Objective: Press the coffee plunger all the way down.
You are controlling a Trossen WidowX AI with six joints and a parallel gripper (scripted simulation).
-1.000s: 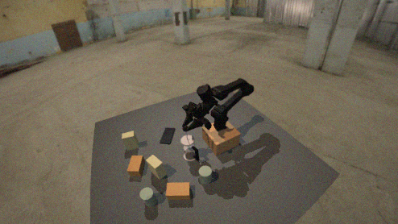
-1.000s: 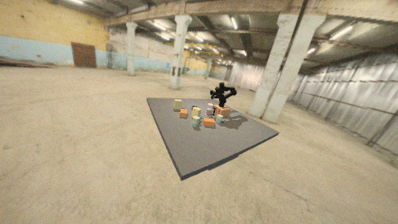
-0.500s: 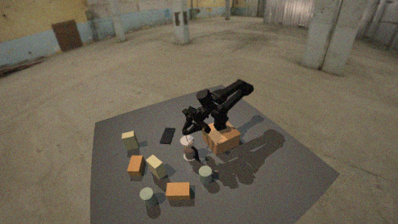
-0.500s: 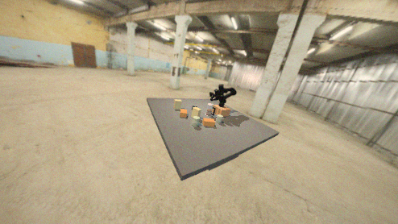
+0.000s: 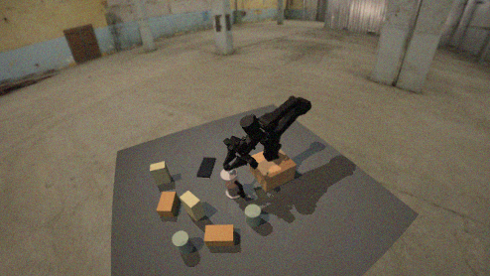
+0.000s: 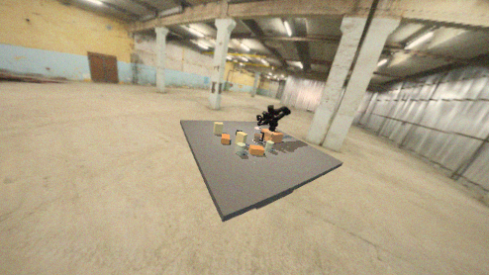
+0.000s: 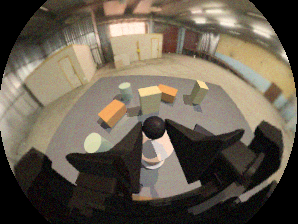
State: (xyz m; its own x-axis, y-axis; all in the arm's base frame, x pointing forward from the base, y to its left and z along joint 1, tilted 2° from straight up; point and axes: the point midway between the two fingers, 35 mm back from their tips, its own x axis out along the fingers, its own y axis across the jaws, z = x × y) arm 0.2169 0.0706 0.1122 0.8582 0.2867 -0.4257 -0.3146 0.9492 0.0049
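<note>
The coffee press (image 5: pixel 232 187) (image 6: pixel 257 136) (image 7: pixel 159 151) stands on the dark mat, with a pale round lid (image 5: pixel 228 174) (image 6: pixel 257 128) and a black side handle (image 5: pixel 241 189). In the top view its lid shows a little left of its base; I cannot tell whether it leans slightly. My gripper (image 5: pixel 226 167) (image 7: pixel 153 123) is shut on the black plunger knob (image 7: pixel 153 128), with a finger on each side of it, just above the lid. The plunger rod is hidden, and the exact gap between knob and lid cannot be made out.
An orange box (image 5: pixel 274 171) stands right of the press, by the arm's base. A green cylinder (image 5: pixel 253 215) (image 7: pixel 95 142) stands near the press in front. Farther off are another green cylinder (image 5: pixel 181 241), orange blocks (image 5: pixel 219 235) (image 5: pixel 167 204), yellow blocks (image 5: pixel 192 206) (image 5: pixel 160 173) and a flat black slab (image 5: pixel 206 168).
</note>
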